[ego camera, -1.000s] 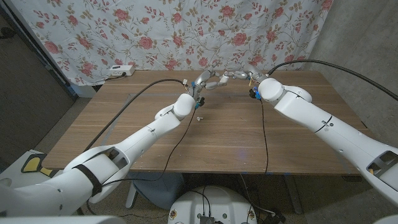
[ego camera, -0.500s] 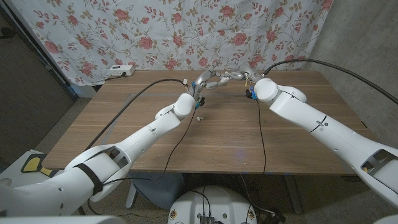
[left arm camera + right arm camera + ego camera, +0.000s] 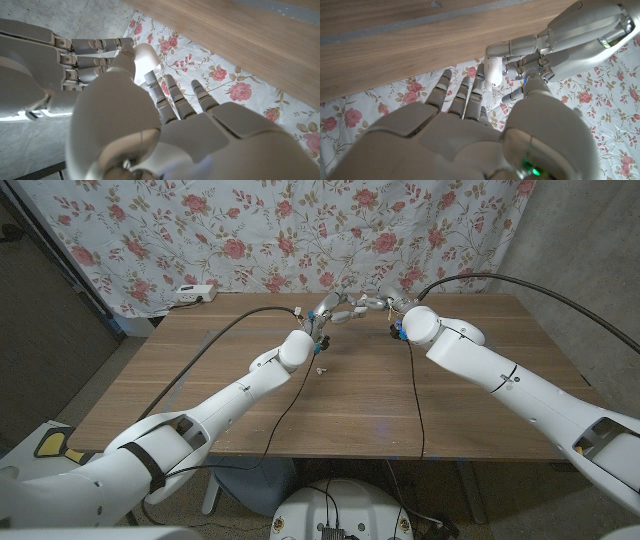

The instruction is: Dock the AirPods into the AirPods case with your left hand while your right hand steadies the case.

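Observation:
My left hand (image 3: 327,311) is raised above the far middle of the table and holds the white AirPods case (image 3: 494,70) in its fingertips; the case (image 3: 144,54) also shows in the left wrist view, past my thumb. From the right, my right hand (image 3: 368,303) reaches in with its fingers stretched out, and its fingertips (image 3: 122,44) are at the case. It has no closed grip on the case. A small white piece that looks like an AirPod (image 3: 320,368) lies on the wood below my left hand. Whether the case lid is up is hidden.
A white power strip (image 3: 190,295) sits at the table's (image 3: 200,390) far left edge. A floral curtain (image 3: 250,230) hangs close behind the table. Black cables trail from both arms over the wood.
My right hand has moved left toward my left hand until its fingers reach the case. My left hand and the piece on the table have stayed in place.

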Tool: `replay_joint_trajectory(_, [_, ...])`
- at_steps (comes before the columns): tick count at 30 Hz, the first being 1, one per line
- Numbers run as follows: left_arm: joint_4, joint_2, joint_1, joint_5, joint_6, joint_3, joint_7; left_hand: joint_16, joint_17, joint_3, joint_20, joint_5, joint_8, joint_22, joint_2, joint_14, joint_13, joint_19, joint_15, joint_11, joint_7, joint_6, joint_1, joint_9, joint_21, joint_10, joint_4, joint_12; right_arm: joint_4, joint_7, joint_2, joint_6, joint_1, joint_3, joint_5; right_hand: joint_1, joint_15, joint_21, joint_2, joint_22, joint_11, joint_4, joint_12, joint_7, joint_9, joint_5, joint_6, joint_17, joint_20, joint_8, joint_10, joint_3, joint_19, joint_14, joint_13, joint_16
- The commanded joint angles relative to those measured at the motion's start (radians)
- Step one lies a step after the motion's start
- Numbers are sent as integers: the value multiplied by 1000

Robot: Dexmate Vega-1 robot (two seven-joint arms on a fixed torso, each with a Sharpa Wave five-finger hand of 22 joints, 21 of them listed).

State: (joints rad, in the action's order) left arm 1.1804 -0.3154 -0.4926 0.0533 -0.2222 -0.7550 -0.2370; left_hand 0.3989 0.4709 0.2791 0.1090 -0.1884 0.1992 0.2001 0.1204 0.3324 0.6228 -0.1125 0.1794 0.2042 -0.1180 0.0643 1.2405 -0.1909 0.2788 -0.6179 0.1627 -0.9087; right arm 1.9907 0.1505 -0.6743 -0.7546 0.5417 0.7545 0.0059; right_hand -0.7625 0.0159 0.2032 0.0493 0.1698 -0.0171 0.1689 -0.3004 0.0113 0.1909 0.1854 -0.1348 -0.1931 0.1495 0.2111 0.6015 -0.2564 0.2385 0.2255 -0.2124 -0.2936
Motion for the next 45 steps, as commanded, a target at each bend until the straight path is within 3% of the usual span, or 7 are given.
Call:
replay_joint_trajectory(1, [-5, 6, 0, -4, -8, -3, 8, -7, 2, 21, 5, -4, -4, -1, 36, 3, 5, -5, 27, 17, 0, -7, 26, 0, -2, -19, -12, 0, -2, -4, 17, -15, -11, 19, -29, -19, 11, -4, 4, 3, 10, 1, 2, 8, 1, 4, -2, -4, -9, 4, 1, -11, 0, 0, -5, 4])
replay_joint_trajectory(5, [3, 3, -1, -1, -6, -4, 10, -7, 2, 21, 6, -3, -5, -1, 36, 3, 5, -4, 26, 17, 2, -6, 25, 0, -2, -19, -12, 1, -5, 12, 25, -12, -4, 18, -38, -30, 18, -4, 7, 3, 17, 1, 1, 10, 1, 3, 4, -4, -12, 4, 14, -15, 4, 12, -5, 1])
replay_joint_trajectory(12, [13, 0, -4, 2, -4, -5, 11, -8, 3, 22, 5, -3, -6, -1, 35, 3, 6, -4, 26, 18, 1, -6, 25, 0, -2, -18, -12, 2, -3, 57, 44, -20, 16, 13, -59, -61, 52, 2, 12, 3, 107, -7, -9, 41, 0, -4, 67, -5, -44, 16, 88, -19, 39, 58, -5, -15])
replay_joint_trajectory(15, [17, 1, -7, 3, -6, -3, 7, -8, 4, 23, 6, -2, -6, -1, 36, 2, 6, -4, 27, 18, 1, -6, 25, 0, -2, -18, -12, 3, -6, 61, 45, -18, 17, 19, -68, -66, 64, 5, 14, 3, 120, -9, -10, 43, -1, -6, 82, -6, -54, 18, 103, -19, 51, 73, -5, -20])
replay_joint_trajectory(26, [35, -2, -22, 1, -3, 4, -2, -10, 5, 25, 6, -2, -7, -2, 36, 3, 8, -5, 26, 18, 2, -8, 24, 0, -3, -17, -12, 4, -12, 56, 50, -29, 17, 28, -79, -105, 66, 9, 2, 3, 104, -1, -6, 22, -1, -7, 110, -3, -43, 16, 141, -20, 90, 101, -3, -26])
replay_joint_trajectory(35, [40, -1, -26, 5, 2, 4, -8, -10, 6, 25, 4, -1, -7, -2, 35, 5, 9, -5, 25, 18, 1, -9, 23, 0, -3, -18, -12, 5, -5, 81, 56, -39, 29, 28, -102, -178, 102, 9, 7, 4, 141, 7, -12, 53, -1, -3, 162, -3, -79, 23, 181, -38, 116, 124, -12, -29])
replay_joint_trajectory(45, [41, 0, -28, -2, 0, 4, -1, -11, 7, 26, 4, -1, -7, -2, 34, 5, 10, -5, 27, 18, 0, -10, 23, 0, -3, -19, -12, 5, -10, 106, 68, -34, 48, 16, -108, -226, 133, 9, 24, 5, 154, 1, -37, 52, 0, -3, 192, -12, -115, 22, 212, -45, 138, 139, -38, -31])
